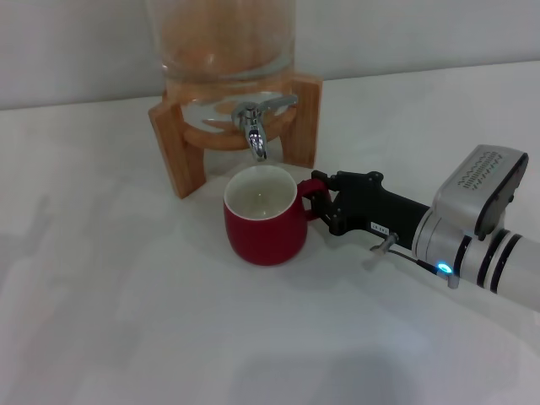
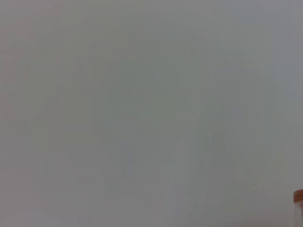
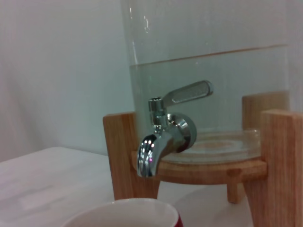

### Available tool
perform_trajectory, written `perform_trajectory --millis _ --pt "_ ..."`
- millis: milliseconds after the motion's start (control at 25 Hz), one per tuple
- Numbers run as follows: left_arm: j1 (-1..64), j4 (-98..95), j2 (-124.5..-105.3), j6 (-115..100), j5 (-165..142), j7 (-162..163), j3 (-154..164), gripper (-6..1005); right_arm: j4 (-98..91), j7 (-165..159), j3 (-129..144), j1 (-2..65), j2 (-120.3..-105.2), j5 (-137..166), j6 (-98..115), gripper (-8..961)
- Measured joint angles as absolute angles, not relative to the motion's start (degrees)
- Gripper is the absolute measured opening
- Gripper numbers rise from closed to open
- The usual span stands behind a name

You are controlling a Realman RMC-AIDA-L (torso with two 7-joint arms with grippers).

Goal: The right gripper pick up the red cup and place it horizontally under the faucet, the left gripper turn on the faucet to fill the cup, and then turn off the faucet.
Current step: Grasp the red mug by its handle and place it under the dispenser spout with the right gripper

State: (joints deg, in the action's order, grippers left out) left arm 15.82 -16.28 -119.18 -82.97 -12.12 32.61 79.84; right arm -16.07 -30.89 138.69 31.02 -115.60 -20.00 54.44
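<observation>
Red cup held upright beneath the faucet spout.
Its handle is gripped by the right gripper fingers; it should be kept steady, centred under the spout.

Bare lab-like bench: plain white table, blank wall.

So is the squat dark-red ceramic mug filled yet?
Empty: the squat dark-red ceramic mug stands upright under the chrome tap, its cream inside bare and dry, with no stream falling from the spout.
</observation>
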Motion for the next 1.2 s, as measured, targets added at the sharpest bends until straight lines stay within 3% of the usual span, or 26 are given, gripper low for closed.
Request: perform_trajectory --millis 1200 --pt "16.4 -16.0 -119.24 -83.0 -12.1 32.6 80.0 876 -16.9 -30.7 134.8 31.3 -116.02 -20.2 51.8 192"
